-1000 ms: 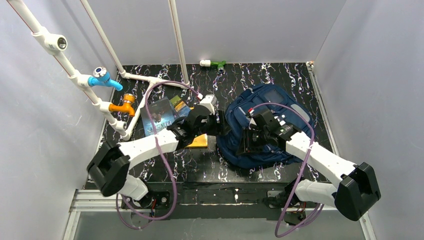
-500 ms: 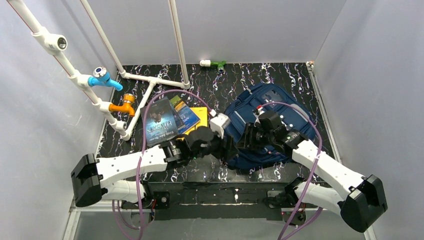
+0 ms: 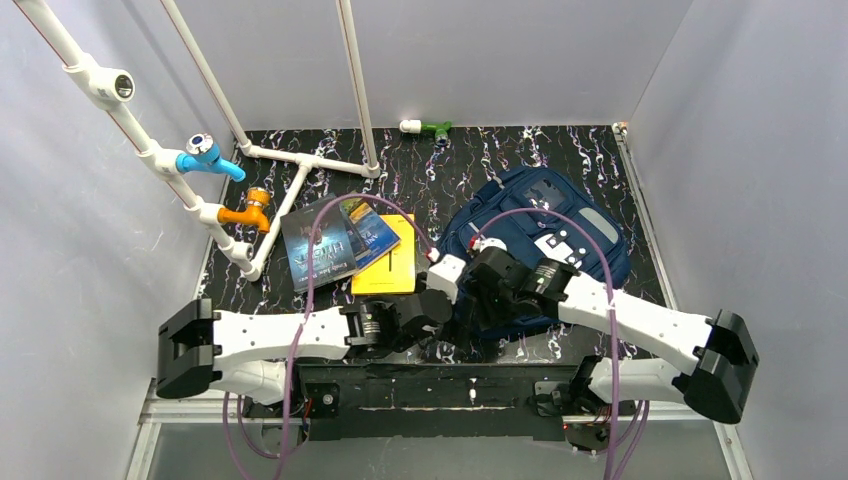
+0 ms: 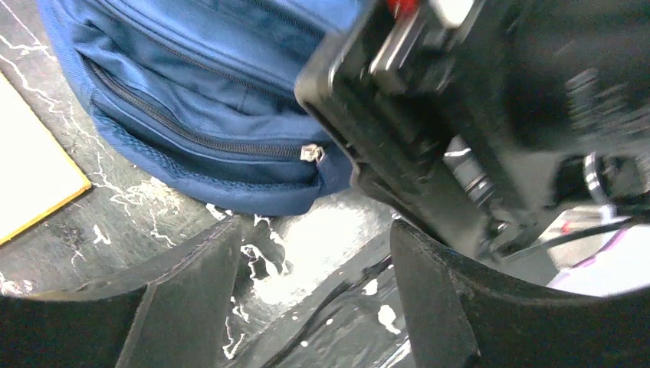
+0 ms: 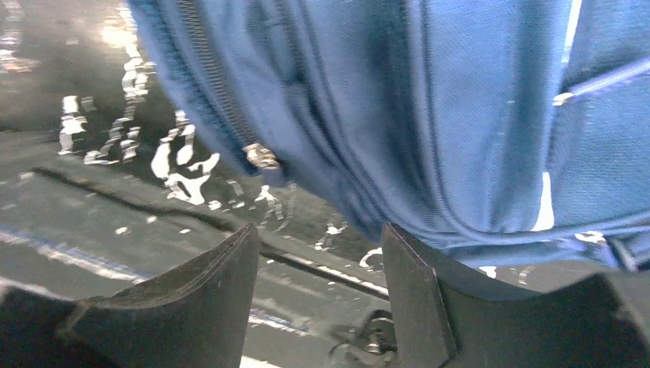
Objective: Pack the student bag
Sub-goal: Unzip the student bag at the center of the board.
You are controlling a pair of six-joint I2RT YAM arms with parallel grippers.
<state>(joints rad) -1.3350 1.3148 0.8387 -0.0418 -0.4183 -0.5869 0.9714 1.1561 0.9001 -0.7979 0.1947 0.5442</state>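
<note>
Both claws are just hanging open right now. The left gripper [image 4: 314, 249] has its fingers [image 4: 192, 295] spread, with only bare table between them. It's aimed at the near bottom corner of the student bag [image 4: 199, 92], where a small metal zip pull [image 4: 310, 153] sits at the end of a closed zipper. The right arm's black wrist [image 4: 475, 115] fills the space just beside it.

The right gripper [image 5: 318, 238] is the same, jaws apart and gripping nothing. It sits low over the table, right at the bag's near edge, with a zip pull [image 5: 260, 156] just ahead of it.

From above the two wrists are crowded together at the bag's near-left side. The fingertips are tucked under them, so I can't honestly tell whether either one touches the fabric.

The bag lies flat on the right half of the black marbled table [image 3: 450, 160], with its white patch [image 3: 560, 243] facing up.

Left of it there's a yellow book [image 3: 385, 268], and a blue book [image 3: 368, 228] and a dark-cover book [image 3: 320, 245] overlapping it. Further left is a white pipe frame [image 3: 300, 160] with a blue fitting [image 3: 210, 155] and an orange fitting [image 3: 248, 212]. A small green-and-white thing [image 3: 425, 127] sits at the far edge.
</note>
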